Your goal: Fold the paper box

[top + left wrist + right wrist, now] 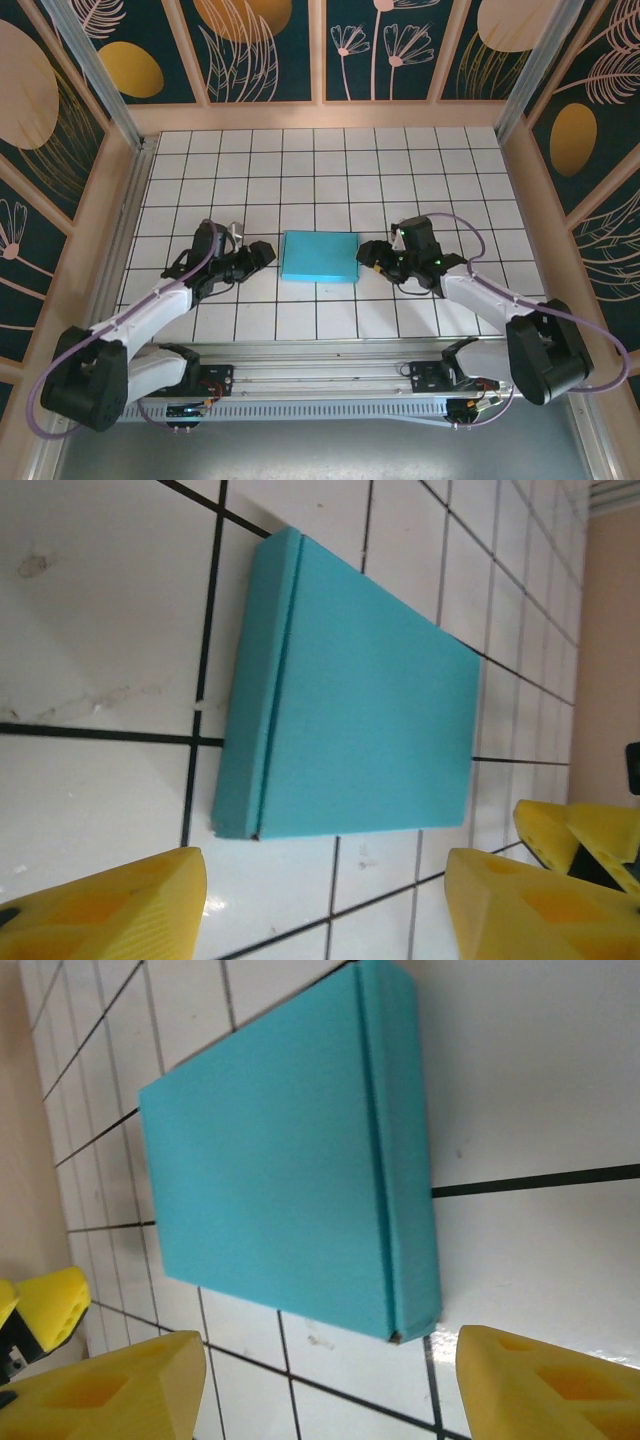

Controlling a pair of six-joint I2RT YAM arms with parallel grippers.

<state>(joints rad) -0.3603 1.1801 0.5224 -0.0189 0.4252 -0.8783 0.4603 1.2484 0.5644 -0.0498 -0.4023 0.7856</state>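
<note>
- The paper box (320,257) lies flat on the white-tiled tabletop (300,170), near the middle and a little toward the arms' side.
- It is turquoise on every face that shows and sits as a closed, shallow block with its broad face up.
- In the left wrist view the box (360,700) shows a straight seam running along the narrow side nearest the camera; the right wrist view shows a like seam on the box (280,1160) at its own near side.
- The left tool (262,250) hovers over the tabletop just beside the box's left edge, pointing at it.
- Seen from its wrist, the left tool (325,880) is released: the yellow fingers (130,910) stand wide apart with bare tile between them, and the box lies ahead of them, untouched.
- The right tool (372,255) sits just beside the box's right edge, facing the left one across it.
- The right tool (330,1360) is likewise released, its yellow fingers (120,1390) spread and clear of the box.
</note>
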